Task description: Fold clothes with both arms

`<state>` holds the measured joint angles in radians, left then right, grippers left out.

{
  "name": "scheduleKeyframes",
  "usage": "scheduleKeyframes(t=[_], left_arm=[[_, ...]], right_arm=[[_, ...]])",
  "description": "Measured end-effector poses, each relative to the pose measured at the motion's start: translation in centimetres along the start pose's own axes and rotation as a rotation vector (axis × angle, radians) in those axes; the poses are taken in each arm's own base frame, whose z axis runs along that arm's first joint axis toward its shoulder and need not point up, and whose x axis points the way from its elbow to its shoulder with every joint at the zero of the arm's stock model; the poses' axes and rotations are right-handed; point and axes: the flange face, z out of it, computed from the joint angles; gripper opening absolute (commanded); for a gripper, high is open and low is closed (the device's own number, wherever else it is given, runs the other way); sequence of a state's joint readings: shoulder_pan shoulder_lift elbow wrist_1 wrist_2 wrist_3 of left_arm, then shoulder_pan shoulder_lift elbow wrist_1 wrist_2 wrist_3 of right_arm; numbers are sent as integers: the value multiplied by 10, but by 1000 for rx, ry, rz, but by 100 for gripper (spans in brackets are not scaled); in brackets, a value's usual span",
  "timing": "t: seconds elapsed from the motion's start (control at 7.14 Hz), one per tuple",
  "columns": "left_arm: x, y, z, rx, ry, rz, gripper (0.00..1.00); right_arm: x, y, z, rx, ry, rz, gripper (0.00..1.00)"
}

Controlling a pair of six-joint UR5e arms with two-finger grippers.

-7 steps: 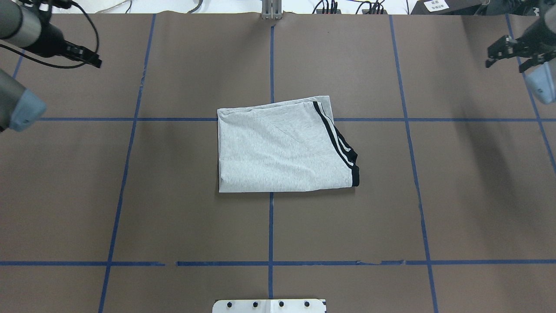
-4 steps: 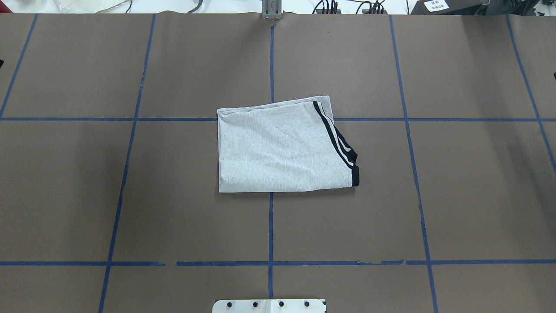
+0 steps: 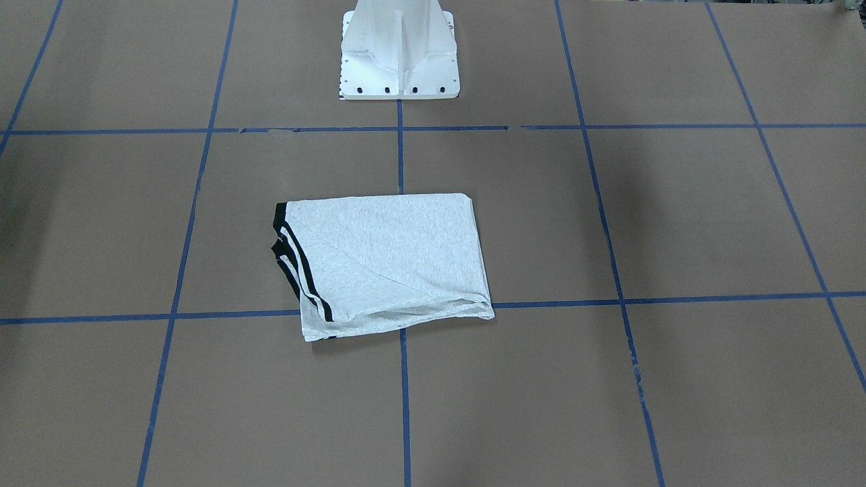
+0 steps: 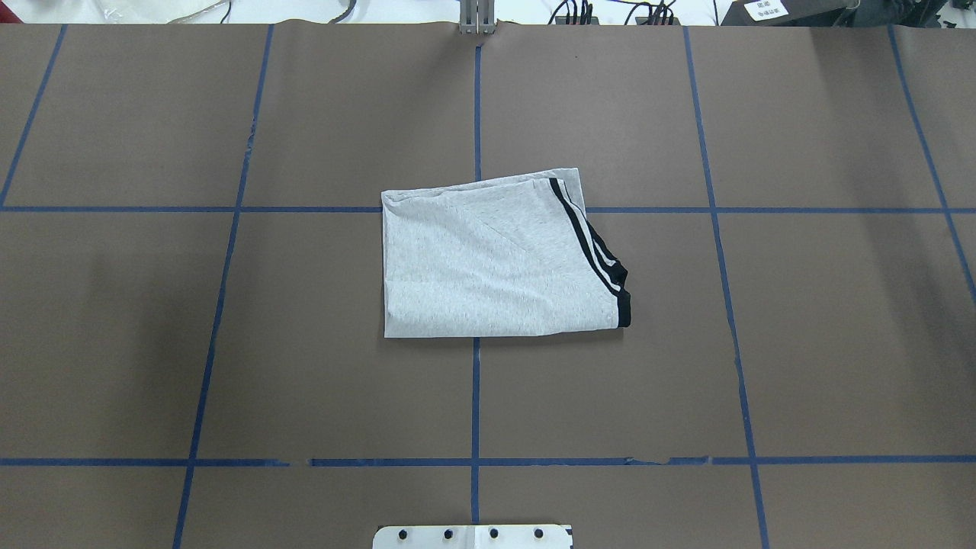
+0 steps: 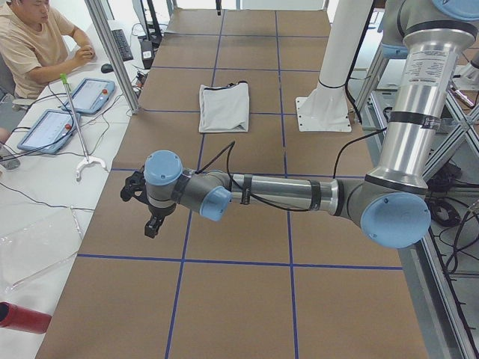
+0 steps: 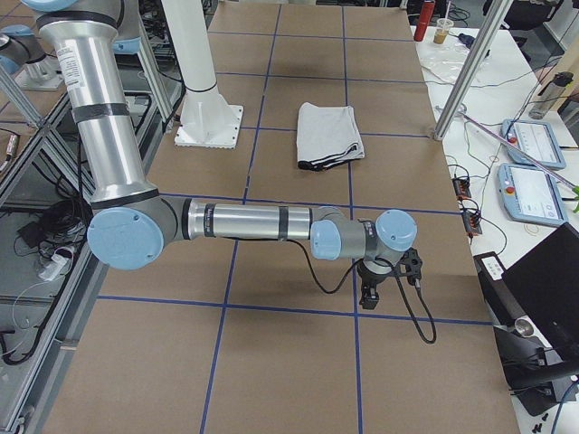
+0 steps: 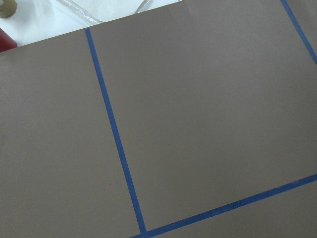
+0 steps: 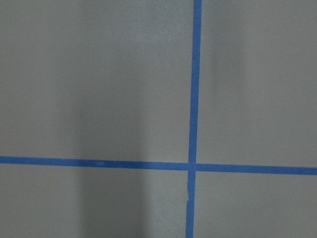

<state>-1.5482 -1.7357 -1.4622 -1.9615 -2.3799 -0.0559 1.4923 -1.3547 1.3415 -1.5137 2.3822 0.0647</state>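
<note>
So the grey T-shirt (image 4: 496, 259) is lying folded into a rough rectangle mid-bench (image 4: 801, 343), black stripes along the edge on the robot's right (nothing touching it). Left pincer (image 5: 152, 224) and right pincer (image 6: 369, 297) hang over bare bench at opposite ends, well apart from the shirt, and both are spread wide open

No legible txt, white label (image 4: 765, 9) on black box (image 4: 808, 11), print too small to read

folded grey t-shirt (image 4: 488, 267), flat, centred
</note>
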Motion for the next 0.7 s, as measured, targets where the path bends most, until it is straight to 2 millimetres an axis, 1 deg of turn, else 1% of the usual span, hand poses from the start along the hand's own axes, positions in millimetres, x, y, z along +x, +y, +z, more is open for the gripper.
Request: scheduleKeyframes(t=[0.14, 0.28, 0.42, 0.56, 0.7], left_arm=[[-1, 11, -1, 1, -9, -3, 100], [-2, 27, -1, 3, -13, -1, 100], [-4, 40, 0, 8, -22, 5, 100], [-7, 47, 2, 11, -35, 7, 100], [-8, 49, 3, 11, -41, 8, 100]], right_arm=[[4, 4, -2, 2, -18, -3, 100], [12, 12, -7, 12, -24, 4, 100], [15, 20, -8, 18, -21, 3, 100], [14, 25, -6, 19, 4, -6, 100], [15, 29, -2, 16, 51, -16, 100]])
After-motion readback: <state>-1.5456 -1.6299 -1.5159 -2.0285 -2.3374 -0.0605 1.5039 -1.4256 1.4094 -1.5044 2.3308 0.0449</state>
